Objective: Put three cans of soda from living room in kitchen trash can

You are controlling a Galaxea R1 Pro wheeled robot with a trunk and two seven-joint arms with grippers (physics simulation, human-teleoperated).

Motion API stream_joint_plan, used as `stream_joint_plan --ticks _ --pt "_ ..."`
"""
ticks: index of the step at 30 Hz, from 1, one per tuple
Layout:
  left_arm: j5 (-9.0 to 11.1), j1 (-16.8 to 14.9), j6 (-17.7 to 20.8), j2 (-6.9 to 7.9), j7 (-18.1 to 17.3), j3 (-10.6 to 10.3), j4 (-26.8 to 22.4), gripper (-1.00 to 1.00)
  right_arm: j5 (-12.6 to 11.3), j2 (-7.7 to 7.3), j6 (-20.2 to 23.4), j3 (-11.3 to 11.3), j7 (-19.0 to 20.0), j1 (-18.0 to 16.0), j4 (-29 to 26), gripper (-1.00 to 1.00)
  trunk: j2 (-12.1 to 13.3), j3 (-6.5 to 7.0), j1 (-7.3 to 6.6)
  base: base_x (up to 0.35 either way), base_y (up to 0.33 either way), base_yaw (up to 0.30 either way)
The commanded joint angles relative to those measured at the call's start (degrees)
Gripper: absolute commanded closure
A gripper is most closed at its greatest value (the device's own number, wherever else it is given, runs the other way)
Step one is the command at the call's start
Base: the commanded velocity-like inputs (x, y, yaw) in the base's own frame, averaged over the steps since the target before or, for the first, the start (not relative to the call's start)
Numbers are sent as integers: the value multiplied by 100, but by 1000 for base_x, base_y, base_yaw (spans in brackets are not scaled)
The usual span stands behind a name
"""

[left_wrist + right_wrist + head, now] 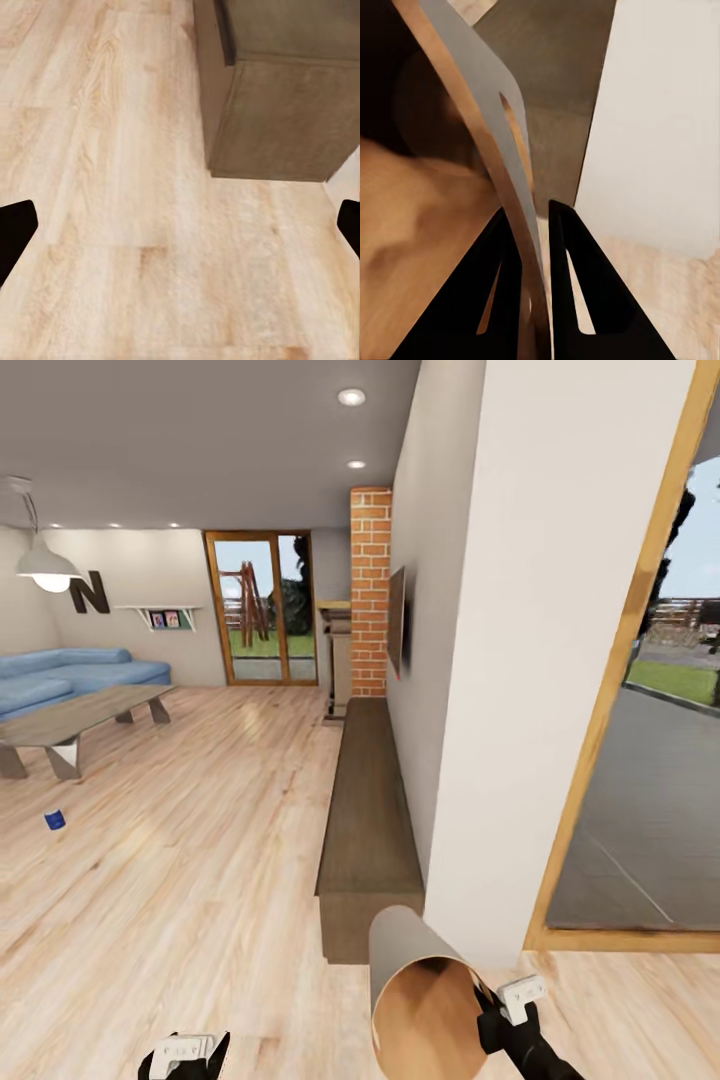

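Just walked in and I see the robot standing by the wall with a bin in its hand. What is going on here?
The robot is in the living room, holding the trash can by its rim with the right gripper, fingers clamped on either side of the wall. The bin is tilted, its brown inside facing the camera, and no can shows in the part visible. The left gripper is open and holds nothing. One dark blue soda can stands on the wood floor near the low table, some way off to the left.

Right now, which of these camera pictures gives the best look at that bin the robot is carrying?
The head view: the trash bin shows almost whole there, tilted, brown inside facing the camera, the right hand pinching its rim. The right wrist view shows just a close slice of its wall between the fingers.
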Motion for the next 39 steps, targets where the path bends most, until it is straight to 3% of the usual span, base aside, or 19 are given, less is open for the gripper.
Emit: stream_joint_plan --ticks 1,19,29,39 --pt "0 0 -1 0 0 -1 -2 -100 -50 1 6 -2 40 -3 -11 100 -1 -7 0 216 225 137" --pt "1 0 -10 -16 -3 -14 -58 -100 -33 5 13 8 38 -3 41 100 -1 -138 0 180 241 138" --pt "0 0 -10 -26 -13 -14 -62 -100 -31 9 13 9 38 -3 77 100 -1 -211 0 50 272 138" --pt "0 0 -10 -27 0 -14 -64 -100 -38 10 13 270 -329 -3 185 100 -1 -284 0 2 286 138"
